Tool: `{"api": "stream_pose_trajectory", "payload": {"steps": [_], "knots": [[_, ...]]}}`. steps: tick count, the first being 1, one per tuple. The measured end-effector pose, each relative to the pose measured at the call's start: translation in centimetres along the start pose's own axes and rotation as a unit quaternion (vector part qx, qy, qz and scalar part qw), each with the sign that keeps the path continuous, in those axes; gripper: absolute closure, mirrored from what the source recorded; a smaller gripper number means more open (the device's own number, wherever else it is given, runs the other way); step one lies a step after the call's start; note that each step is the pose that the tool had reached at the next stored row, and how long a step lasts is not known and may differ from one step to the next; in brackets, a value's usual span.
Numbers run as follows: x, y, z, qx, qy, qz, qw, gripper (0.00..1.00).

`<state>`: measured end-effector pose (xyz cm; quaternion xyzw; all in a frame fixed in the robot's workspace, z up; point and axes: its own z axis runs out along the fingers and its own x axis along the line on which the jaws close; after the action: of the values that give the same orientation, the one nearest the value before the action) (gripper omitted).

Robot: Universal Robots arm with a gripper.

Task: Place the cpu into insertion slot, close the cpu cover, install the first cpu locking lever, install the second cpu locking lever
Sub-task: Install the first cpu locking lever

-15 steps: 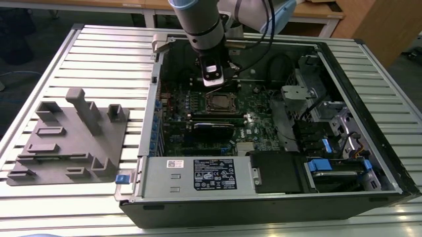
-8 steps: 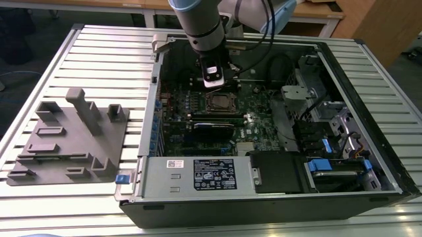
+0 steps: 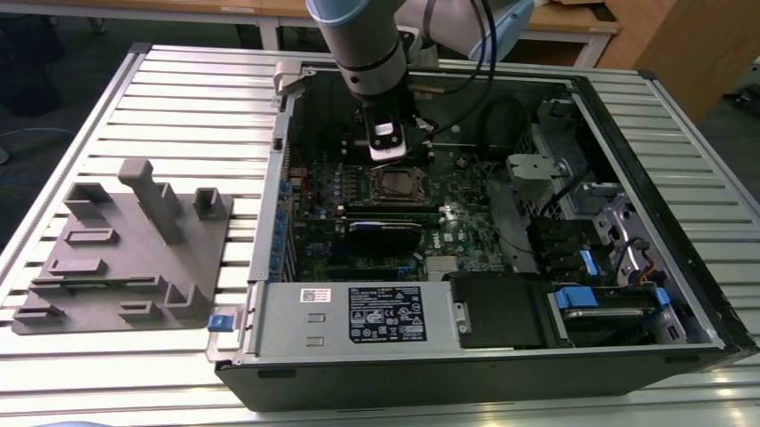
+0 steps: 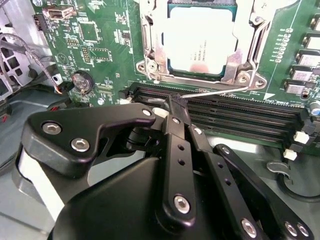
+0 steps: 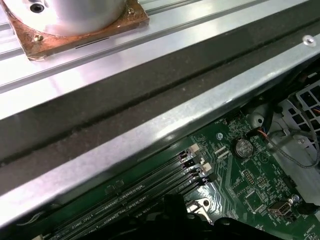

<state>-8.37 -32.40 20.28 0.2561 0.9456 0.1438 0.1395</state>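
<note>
End effector [image 4: 172,107] fingers together, tip touching a thin wire lever [image 4: 215,91] beside the memory slots [image 4: 240,112] | cpu [image 4: 200,37] seated in insertion slot [image 3: 398,185], cpu cover [image 4: 155,47] down around it | open computer case [image 3: 665,267] on slatted metal surface [image 3: 178,89]; grey fixture [image 3: 131,249] alongside | lever's far end hard to trace.
</note>
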Motion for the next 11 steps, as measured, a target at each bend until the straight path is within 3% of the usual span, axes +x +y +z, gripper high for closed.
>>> {"api": "stream_pose_trajectory", "payload": {"steps": [7,11], "knots": [[0.07,-0.13,0.39,0.0004,-0.0004,0.000,1.00000,0.89],[0.11,-0.20,0.66,0.0054,-0.0029,-0.002,0.99998,0.89]]}}
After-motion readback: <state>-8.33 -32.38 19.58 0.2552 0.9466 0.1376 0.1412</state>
